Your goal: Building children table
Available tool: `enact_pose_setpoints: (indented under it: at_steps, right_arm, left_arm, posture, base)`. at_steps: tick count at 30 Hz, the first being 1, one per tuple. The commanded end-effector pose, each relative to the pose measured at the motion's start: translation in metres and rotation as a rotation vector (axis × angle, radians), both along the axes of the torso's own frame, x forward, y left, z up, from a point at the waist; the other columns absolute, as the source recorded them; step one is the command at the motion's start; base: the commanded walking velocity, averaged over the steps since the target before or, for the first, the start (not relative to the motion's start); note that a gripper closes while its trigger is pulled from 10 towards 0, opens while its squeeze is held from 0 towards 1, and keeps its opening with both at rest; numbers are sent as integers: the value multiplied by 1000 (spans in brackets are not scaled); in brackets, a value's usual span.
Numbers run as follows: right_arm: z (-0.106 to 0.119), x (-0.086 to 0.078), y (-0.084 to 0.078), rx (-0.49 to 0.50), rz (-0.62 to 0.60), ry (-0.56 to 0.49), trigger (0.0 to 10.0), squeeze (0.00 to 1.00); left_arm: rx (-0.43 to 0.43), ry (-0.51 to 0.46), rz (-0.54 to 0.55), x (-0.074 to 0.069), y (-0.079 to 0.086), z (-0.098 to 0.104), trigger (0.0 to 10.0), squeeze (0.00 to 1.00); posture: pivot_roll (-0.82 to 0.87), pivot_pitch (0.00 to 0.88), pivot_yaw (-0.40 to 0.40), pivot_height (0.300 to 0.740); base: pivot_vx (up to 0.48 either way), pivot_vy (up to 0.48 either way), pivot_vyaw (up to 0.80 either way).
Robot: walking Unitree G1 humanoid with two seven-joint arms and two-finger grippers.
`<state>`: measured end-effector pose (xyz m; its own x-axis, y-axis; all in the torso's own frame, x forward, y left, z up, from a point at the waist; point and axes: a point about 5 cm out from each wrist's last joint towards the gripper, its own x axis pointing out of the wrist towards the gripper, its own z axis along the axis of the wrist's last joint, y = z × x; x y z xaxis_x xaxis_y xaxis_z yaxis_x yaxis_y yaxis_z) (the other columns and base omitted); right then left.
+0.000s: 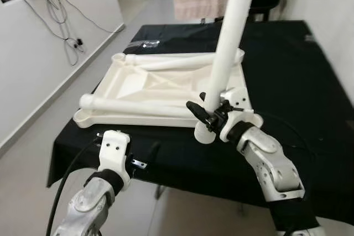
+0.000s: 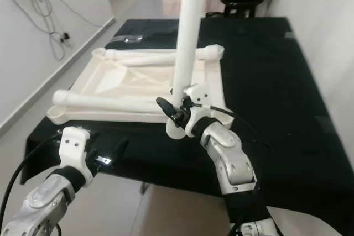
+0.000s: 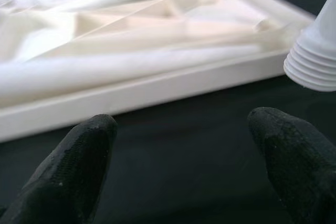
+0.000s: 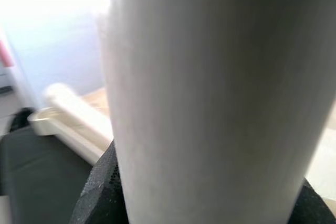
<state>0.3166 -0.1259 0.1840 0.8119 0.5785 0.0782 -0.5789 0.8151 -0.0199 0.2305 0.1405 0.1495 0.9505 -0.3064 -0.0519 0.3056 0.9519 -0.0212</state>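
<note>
Progress: I judge it early; no leg is fitted yet, and three legs (image 1: 138,107) lie loose on the upturned tabletop (image 1: 130,84) on the black worktop (image 1: 298,81).
Right tool (image 1: 209,113): clamped on a fourth leg (image 1: 229,37), held upright, threaded end just over the tabletop's near right corner.
Left tool (image 3: 178,156): fingers spread, empty, low before the tabletop's near edge.
Left to do: seat all the legs.

Leg: a thick white table leg (image 4: 210,93) stands upright right against the camera, blurred by closeness.
Right claw (image 4: 210,203): its black fingers (image 4: 97,198) press against the leg on both sides near the lower end, clamped around it.
Tabletop: a cream tabletop (image 4: 68,129) lies behind, its raised rim visible.
Other leg: another white leg (image 4: 79,108) rests on that tabletop.
Surface: black cloth-covered surface (image 4: 37,166) beneath the tabletop.
</note>
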Motion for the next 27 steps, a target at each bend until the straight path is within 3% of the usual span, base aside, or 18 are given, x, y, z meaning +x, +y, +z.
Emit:
enact_pose_setpoints:
  at_steps: [1,8,10,16,21,26,27]
  right_arm:
    - [5,-1,4,26,21,-20,10000,0]
    - [9,-6,9,63,84,-24,10000,0]
    - [11,-14,12,86,175,-26,10000,0]
    - [11,-17,13,72,225,-25,10000,0]
    - [9,-16,7,42,227,-26,10000,0]
    - [10,-6,-9,-5,170,-39,10000,0]
    - [11,0,-18,-23,127,-45,10000,0]
  left_arm:
    - [3,-1,-3,0,0,0,10000,0]
    - [11,-7,-25,-1,-3,1,10000,0]
    - [71,-23,-79,-4,-10,0,10000,0]
    - [113,-32,-112,-7,-13,0,10000,0]
    - [148,-41,-142,-10,-16,-1,10000,0]
    - [178,-48,-168,-14,-18,-2,10000,0]
    - [183,-47,-172,-15,-18,-2,10000,0]
  posture:
    - [-23,59,78,740]
    - [-20,62,79,740]
    - [-18,63,80,740]
    - [-16,65,78,740]
    - [-13,66,77,740]
    - [-8,69,75,740]
    - [-8,70,76,740]
  base:
    - [292,0,-556]
    - [207,0,-155]
    - [0,0,0]
    - [0,0,0]
    - [0,0,0]
    - [0,0,0]
    - [0,0,0]
